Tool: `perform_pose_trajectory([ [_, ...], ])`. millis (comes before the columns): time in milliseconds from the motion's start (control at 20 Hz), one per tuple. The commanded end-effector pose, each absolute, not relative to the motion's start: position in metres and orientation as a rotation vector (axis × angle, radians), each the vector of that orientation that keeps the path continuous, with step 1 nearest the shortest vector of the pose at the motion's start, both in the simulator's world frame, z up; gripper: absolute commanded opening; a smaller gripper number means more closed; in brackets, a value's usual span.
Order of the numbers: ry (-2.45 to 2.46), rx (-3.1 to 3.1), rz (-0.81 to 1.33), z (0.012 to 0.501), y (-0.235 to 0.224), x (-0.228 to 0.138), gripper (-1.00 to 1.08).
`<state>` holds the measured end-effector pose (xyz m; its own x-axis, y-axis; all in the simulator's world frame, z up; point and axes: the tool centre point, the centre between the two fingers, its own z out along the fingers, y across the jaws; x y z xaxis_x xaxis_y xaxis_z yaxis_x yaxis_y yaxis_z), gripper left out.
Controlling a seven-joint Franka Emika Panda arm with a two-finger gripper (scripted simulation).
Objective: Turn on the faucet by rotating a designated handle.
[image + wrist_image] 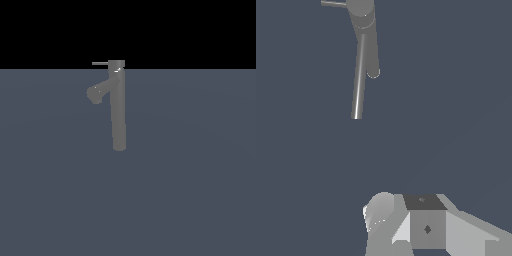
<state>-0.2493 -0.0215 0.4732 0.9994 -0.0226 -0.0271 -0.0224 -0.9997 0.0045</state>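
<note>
The faucet (118, 110) is a tall slim grey column standing upright on the dark floor, with a short angled spout (100, 91) pointing to the exterior view's left. The handle (100, 63) is a thin dark rod sticking out of the top cap, also to the exterior view's left. In the wrist view the faucet (359, 75) is seen from above, with the handle (333, 3) at the picture's edge. Parts of my gripper (406, 220) show in the wrist view, well apart from the faucet. Whether its jaws are open is unclear. The arm is not in the exterior view.
The faucet stands on a flat dark grey-blue floor (200, 175) that fills the lower part of the exterior view. Black background lies above it.
</note>
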Motion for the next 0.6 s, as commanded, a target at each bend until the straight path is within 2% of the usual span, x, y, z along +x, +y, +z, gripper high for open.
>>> perform_pose_trajectory([
  [0,-0.035,3.137,-0.043,0.473,-0.022,-0.249,-1.0],
  [550,-0.108,3.174,0.039,0.486,-0.026,-0.244,-1.0],
])
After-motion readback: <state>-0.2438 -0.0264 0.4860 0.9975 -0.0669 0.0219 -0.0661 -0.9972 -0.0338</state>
